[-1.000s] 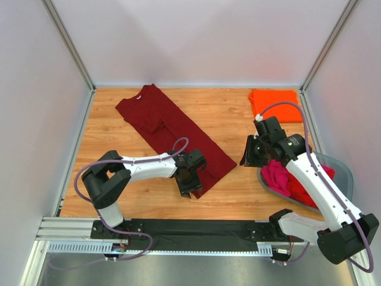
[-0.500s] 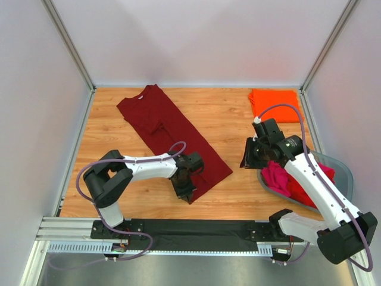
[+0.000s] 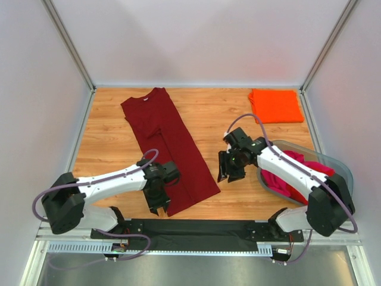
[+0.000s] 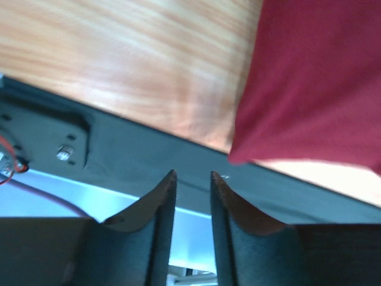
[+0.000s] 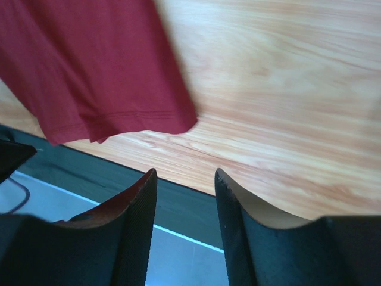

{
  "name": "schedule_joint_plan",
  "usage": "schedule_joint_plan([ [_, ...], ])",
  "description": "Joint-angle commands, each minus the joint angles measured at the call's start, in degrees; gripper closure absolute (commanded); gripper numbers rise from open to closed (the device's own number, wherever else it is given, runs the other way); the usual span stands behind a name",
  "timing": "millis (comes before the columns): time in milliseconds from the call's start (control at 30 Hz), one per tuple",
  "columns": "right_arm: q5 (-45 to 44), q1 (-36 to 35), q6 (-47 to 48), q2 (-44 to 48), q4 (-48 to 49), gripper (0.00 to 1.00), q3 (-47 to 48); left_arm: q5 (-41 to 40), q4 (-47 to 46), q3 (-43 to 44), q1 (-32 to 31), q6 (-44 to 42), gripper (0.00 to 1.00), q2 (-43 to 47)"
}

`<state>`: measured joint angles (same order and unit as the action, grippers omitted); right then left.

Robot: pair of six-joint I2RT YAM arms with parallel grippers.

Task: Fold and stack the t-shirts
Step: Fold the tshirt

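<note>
The maroon shirt lies in a long folded strip slanting across the counter, with its hem toward me. My left jaws stand slightly parted and empty just off its near-left hem corner. My right jaws, wider apart and also empty, hang beside the other corner. The orange shirt sits folded at the far right, and a pink shirt lies in the tub.

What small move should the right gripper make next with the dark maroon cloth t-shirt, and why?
Probably slide the right gripper onto the near hem corner of the dark maroon cloth t-shirt and close. Its jaws stand open and empty beside that corner, and the shirt lies long, folded only lengthwise.
</note>
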<state>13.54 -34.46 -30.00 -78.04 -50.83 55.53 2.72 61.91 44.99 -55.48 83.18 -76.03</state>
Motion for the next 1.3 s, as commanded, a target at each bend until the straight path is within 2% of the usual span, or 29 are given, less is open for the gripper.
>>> schedule_joint_plan([
  [0,4.0,-2.2,0.3,-3.3,6.2,0.49,-0.1,-4.9,0.9,5.4,0.4,-1.4,0.61,3.3],
  [200,-2.3,-2.4,6.2,-8.0,5.4,0.48,0.3,-0.3,-14.2,6.7,0.4,-7.3,0.61,-1.2],
  [333,-0.3,-2.5,8.0,-11.8,6.6,0.49,0.3,1.1,-13.2,7.4,0.4,-7.8,0.62,-7.9],
  [500,6.1,-2.5,7.9,-14.8,9.0,0.51,-1.1,1.3,-11.5,4.7,0.4,-7.6,0.62,-10.7],
  [633,6.2,-2.4,7.8,-15.0,10.7,0.54,-3.0,3.5,-13.1,1.7,0.4,-5.7,0.63,-12.4],
  [667,5.7,-2.5,7.8,-15.6,10.6,0.56,-3.1,3.5,-12.7,1.3,0.4,-5.6,0.64,-12.6],
  [733,4.6,-2.4,7.9,-16.3,10.3,0.67,-3.1,3.3,-11.8,0.9,0.4,-5.8,0.64,-13.3],
  [767,4.5,-2.4,7.9,-16.6,10.4,0.73,-3.2,3.1,-11.0,0.8,0.4,-6.2,0.64,-13.4],
  [800,4.2,-2.3,7.9,-16.6,10.5,0.84,-3.4,3.1,-10.8,0.5,0.4,-6.3,0.64,-13.5],
  [867,3.4,-2.4,8.5,-16.5,10.1,0.97,-3.7,3.5,-11.1,-0.1,0.4,-5.9,0.64,-13.4],
  [900,1.9,-2.4,8.7,-16.8,9.7,1.00,-3.8,3.6,-11.4,-1.1,0.4,-5.2,0.64,-13.4],
  [1067,0.3,-2.4,8.8,-15.5,9.0,1.00,-4.7,6.2,-13.3,-3.4,0.4,-3.5,0.64,-13.4],
  [1267,0.7,-2.4,7.2,-13.9,9.5,1.00,-5.8,5.4,-11.6,-3.1,0.5,-3.3,0.62,-11.3],
])
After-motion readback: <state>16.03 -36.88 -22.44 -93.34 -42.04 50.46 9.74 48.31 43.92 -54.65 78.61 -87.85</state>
